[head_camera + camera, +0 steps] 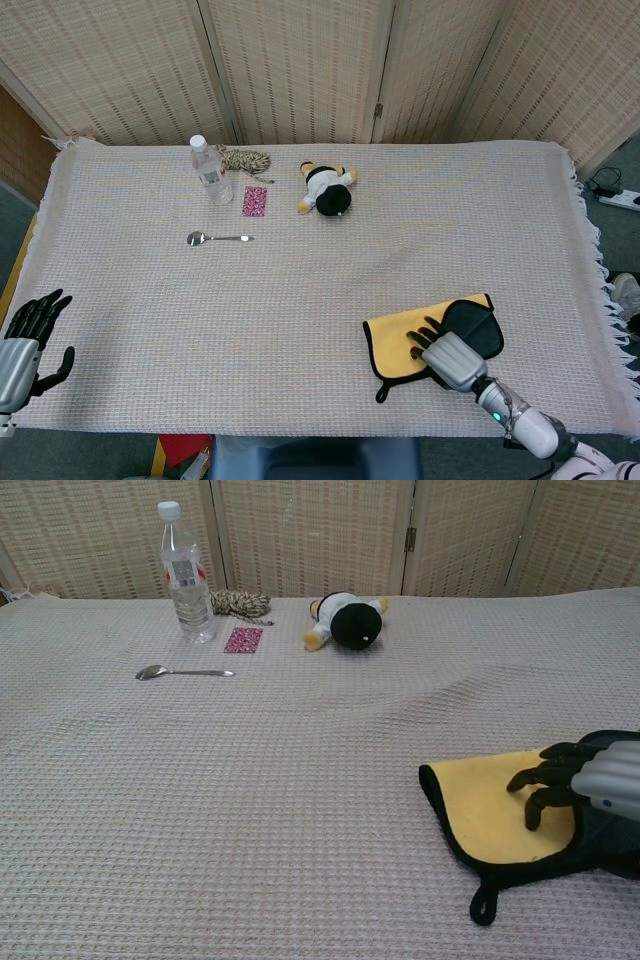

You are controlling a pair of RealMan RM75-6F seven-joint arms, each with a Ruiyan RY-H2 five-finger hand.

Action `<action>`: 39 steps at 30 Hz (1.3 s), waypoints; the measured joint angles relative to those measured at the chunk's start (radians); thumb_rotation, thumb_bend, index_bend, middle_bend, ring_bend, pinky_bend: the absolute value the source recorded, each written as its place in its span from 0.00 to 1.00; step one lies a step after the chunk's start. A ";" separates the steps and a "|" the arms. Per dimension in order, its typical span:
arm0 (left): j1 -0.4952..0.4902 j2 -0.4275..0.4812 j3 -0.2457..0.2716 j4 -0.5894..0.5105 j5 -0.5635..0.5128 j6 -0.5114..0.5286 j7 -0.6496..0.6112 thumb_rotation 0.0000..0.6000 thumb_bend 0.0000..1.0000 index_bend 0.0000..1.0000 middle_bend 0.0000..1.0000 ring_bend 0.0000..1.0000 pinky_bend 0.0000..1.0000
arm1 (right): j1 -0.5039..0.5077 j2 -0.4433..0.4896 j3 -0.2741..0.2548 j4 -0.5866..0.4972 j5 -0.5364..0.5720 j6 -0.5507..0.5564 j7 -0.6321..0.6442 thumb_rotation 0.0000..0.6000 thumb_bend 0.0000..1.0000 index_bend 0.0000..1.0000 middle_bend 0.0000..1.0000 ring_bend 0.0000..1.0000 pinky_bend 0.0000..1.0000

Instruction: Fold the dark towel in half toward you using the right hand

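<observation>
The dark towel (400, 338) (480, 805) lies at the near right of the table, its yellow inner side facing up and a dark flap (476, 325) folded over its right part. A dark loop (482, 911) sticks out at its near edge. My right hand (446, 352) (580, 780) rests on the towel's right part with its black fingers spread and slightly curled, holding nothing. My left hand (22, 345) hangs at the table's near left edge, fingers apart and empty; the chest view does not show it.
At the far left stand a water bottle (209, 168) (186, 572), a coil of rope (246, 158), a pink card (255, 201) and a spoon (217, 238) (183, 671). A penguin plush (327, 187) (346, 619) lies at the far middle. A waffle-weave cloth (330, 270) covers the table.
</observation>
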 measured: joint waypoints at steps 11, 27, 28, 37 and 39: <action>0.000 -0.001 -0.001 0.002 -0.001 -0.001 -0.001 1.00 0.61 0.00 0.05 0.00 0.00 | -0.011 0.092 0.026 -0.081 0.015 0.061 0.029 1.00 0.50 0.08 0.03 0.06 0.02; -0.009 -0.007 -0.003 0.012 -0.014 -0.024 0.002 1.00 0.61 0.00 0.05 0.00 0.00 | 0.035 0.028 0.144 0.149 0.182 -0.038 0.138 1.00 0.50 0.41 0.10 0.08 0.02; -0.010 -0.008 -0.003 0.012 -0.015 -0.026 0.002 1.00 0.61 0.00 0.05 0.00 0.00 | 0.037 0.018 0.148 0.167 0.186 -0.041 0.146 1.00 0.50 0.41 0.10 0.08 0.02; -0.014 -0.011 -0.007 0.020 -0.027 -0.037 0.000 1.00 0.61 0.00 0.05 0.00 0.00 | 0.062 -0.045 0.170 0.284 0.214 -0.096 0.187 1.00 0.50 0.41 0.11 0.08 0.02; -0.014 -0.012 -0.008 0.021 -0.029 -0.038 0.000 1.00 0.61 0.00 0.05 0.00 0.00 | 0.064 -0.050 0.167 0.292 0.216 -0.107 0.189 1.00 0.50 0.41 0.11 0.08 0.03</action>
